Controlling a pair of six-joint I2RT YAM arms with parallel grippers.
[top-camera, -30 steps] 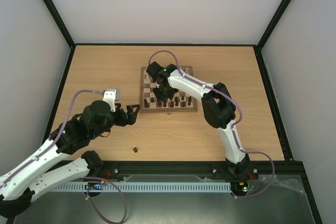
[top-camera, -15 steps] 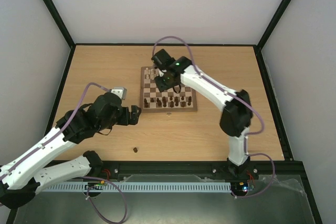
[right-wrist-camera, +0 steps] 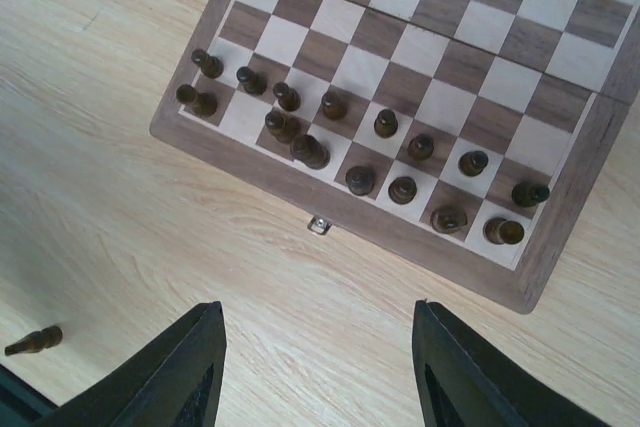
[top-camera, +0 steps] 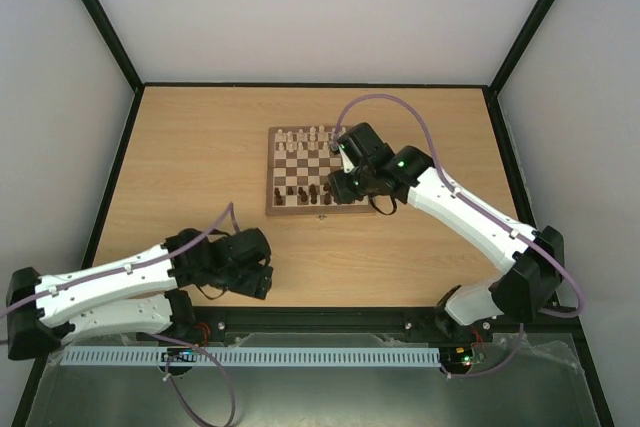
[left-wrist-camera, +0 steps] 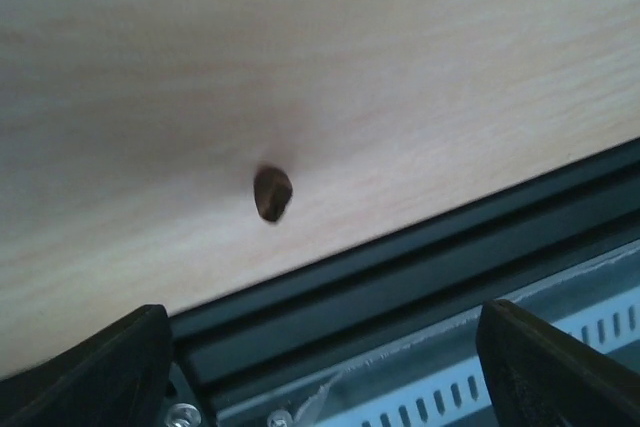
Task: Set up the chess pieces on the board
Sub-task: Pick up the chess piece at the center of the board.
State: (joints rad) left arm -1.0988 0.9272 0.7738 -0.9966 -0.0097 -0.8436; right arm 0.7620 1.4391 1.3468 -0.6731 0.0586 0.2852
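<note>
Place: a robot test cell, lab-like.
Walls: plain white panels [top-camera: 300,7] in a black frame [top-camera: 100,22], beyond the left claw [left-wrist-camera: 320,347] and right claw [right-wrist-camera: 315,347].
Floor: wooden table [top-camera: 200,137] below both claws.
Gear: white arms [top-camera: 100,292] bolted to a black rail [top-camera: 330,319], behind the claws.

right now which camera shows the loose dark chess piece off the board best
Left wrist: the loose dark chess piece sits mid-frame on the table, close though slightly blurred. Right wrist catches it small at the bottom left corner. In the top view the left arm covers it.
</note>
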